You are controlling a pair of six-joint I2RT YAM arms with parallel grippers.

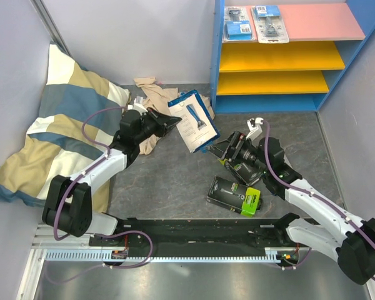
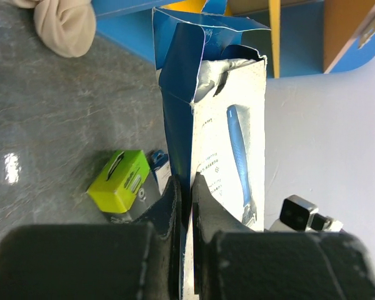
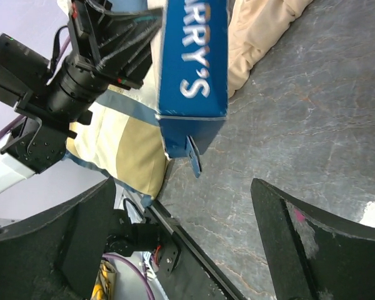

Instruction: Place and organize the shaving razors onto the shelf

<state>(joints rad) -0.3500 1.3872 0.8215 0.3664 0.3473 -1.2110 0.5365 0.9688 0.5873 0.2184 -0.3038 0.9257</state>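
My left gripper (image 1: pixel 174 120) is shut on the edge of a white-blue razor box (image 1: pixel 194 122), held off the floor; in the left wrist view its jaws (image 2: pixel 186 187) pinch the box (image 2: pixel 231 125). My right gripper (image 1: pixel 220 147) stands open just right of that box, whose blue end (image 3: pixel 197 62) hangs ahead of the right gripper's jaws (image 3: pixel 182 187). A black box with a lime-green end (image 1: pixel 234 195) lies on the floor, and another black box (image 1: pixel 236 161) sits partly under the right arm. Two clear blister packs (image 1: pixel 239 24) (image 1: pixel 269 24) lie on the pink top board of the shelf (image 1: pixel 281 56).
A striped pillow (image 1: pixel 62 119) leans in the left corner. A beige cloth (image 1: pixel 151 94) lies crumpled behind the left gripper. The shelf's two yellow boards (image 1: pixel 275 81) hold nothing. Walls close in both sides.
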